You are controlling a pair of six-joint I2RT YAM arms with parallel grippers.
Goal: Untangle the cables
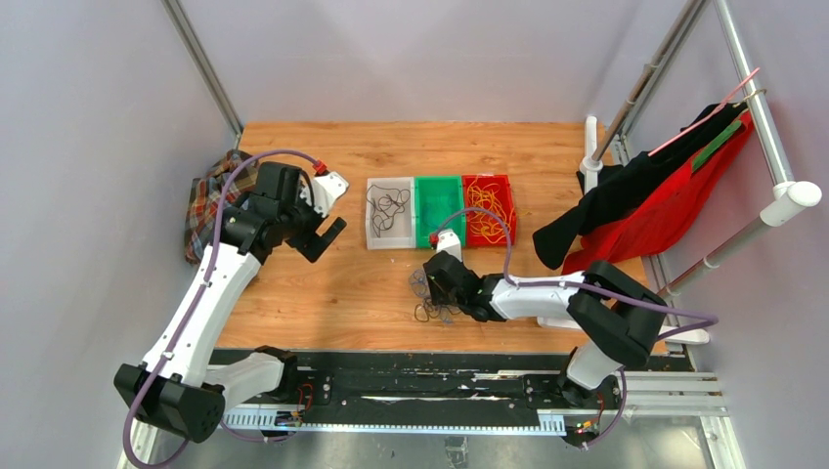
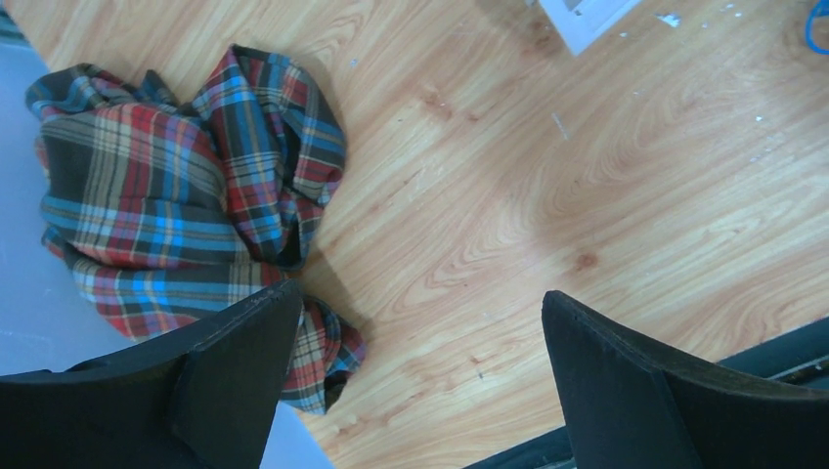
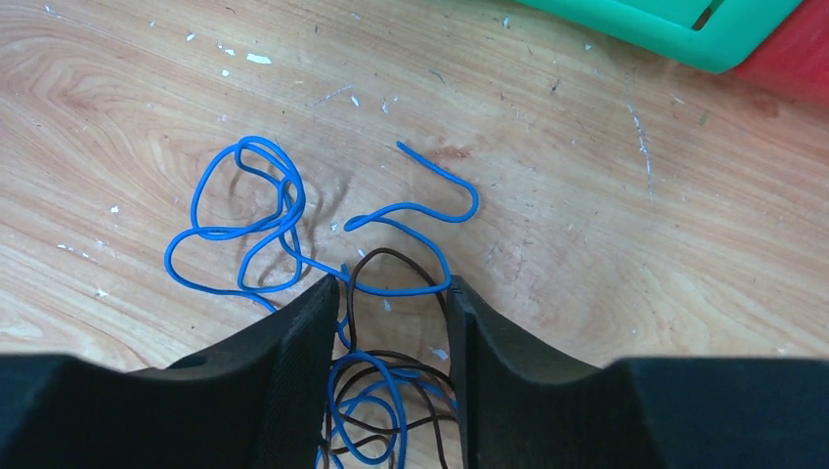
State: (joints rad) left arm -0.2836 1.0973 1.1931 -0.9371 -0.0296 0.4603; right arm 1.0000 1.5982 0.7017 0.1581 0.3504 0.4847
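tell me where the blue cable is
In the right wrist view the blue cable lies on the table, looping left of and between the fingers of the right gripper, tangled with a dark cable, near the green bin.

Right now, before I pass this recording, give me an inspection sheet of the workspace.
Surface: wooden tabletop, pale specks on it.
Job's things: tangle of thin blue and dark wires on the wood; black wires in the white plastic bin; yellow wires in the red plastic bin; green plastic bin between them.
Clutter: crumpled plaid cloth at the left edge.
Grippers: left gripper open, holding nothing; right gripper partly open and closing, fingers straddling the tangle.
Cables: purple hoses on left arm and right arm.
Surroundings: black and red garments on a metal rack at right.
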